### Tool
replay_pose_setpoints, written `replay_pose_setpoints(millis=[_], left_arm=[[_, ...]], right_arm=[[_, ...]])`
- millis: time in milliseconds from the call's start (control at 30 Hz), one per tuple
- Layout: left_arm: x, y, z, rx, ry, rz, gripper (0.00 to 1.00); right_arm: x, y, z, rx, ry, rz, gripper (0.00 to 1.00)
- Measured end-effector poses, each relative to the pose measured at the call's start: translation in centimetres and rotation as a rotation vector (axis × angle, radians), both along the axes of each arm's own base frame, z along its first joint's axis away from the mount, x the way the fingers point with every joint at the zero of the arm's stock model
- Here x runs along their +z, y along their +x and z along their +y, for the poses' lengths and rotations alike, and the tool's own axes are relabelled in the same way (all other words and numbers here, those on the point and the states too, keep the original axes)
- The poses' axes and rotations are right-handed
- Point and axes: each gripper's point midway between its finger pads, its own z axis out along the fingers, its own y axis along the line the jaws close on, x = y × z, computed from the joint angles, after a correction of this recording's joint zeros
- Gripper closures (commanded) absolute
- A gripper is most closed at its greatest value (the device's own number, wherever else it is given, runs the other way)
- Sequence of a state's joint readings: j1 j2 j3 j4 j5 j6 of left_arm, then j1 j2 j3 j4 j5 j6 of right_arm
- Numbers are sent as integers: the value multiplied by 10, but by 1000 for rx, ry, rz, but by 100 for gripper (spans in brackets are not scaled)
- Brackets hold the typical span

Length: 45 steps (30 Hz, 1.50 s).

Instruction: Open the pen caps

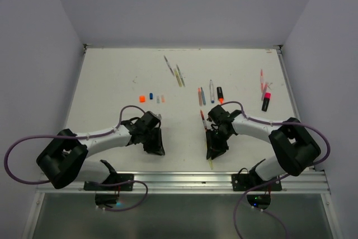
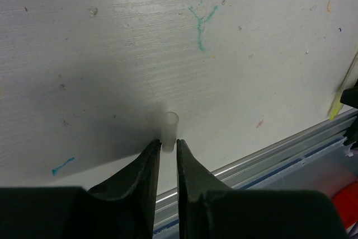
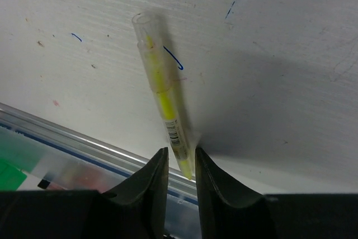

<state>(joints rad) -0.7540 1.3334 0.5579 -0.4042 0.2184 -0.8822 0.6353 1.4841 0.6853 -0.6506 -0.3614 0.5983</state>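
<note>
My left gripper (image 2: 169, 145) is slightly open around a small clear cap (image 2: 170, 127), just above the white table; in the top view it (image 1: 156, 149) is near the front rail. My right gripper (image 3: 180, 158) is slightly open around a slim yellow pen (image 3: 159, 93) with a clear barrel, which points away over the table; in the top view the pen's yellow end (image 1: 211, 164) sticks out below that gripper (image 1: 213, 152). Loose caps lie mid-table: orange (image 1: 142, 98), blue (image 1: 151, 94), pale (image 1: 158, 99) and peach (image 1: 163, 98).
A red pen (image 1: 202, 118) lies just behind the right gripper. More pens (image 1: 201, 96) and a black-orange highlighter (image 1: 220, 94) lie mid-table, three slim pens (image 1: 174, 71) farther back, and pink pens and a pink-black highlighter (image 1: 266, 101) at the right. The metal front rail (image 1: 184, 178) is close to both grippers.
</note>
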Motion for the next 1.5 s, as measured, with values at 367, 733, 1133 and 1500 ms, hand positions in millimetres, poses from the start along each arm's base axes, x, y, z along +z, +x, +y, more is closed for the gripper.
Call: replay_pose_setpoints(millis=[367,733,1133,1500], left_arm=[[1,-1,-5,15,-27,12,67],[4,-2,-8,25,-47,18,58],[13,-5,15,32,26,-32,44],[37,11,12,29,20,-115,43]], right_arm=[[0,1,4,4,11,2,68],[1,9,8,6,7,-13,65],[49,46,4,37,-50,-185,53],[131,183,76,127,-1,-503,53]])
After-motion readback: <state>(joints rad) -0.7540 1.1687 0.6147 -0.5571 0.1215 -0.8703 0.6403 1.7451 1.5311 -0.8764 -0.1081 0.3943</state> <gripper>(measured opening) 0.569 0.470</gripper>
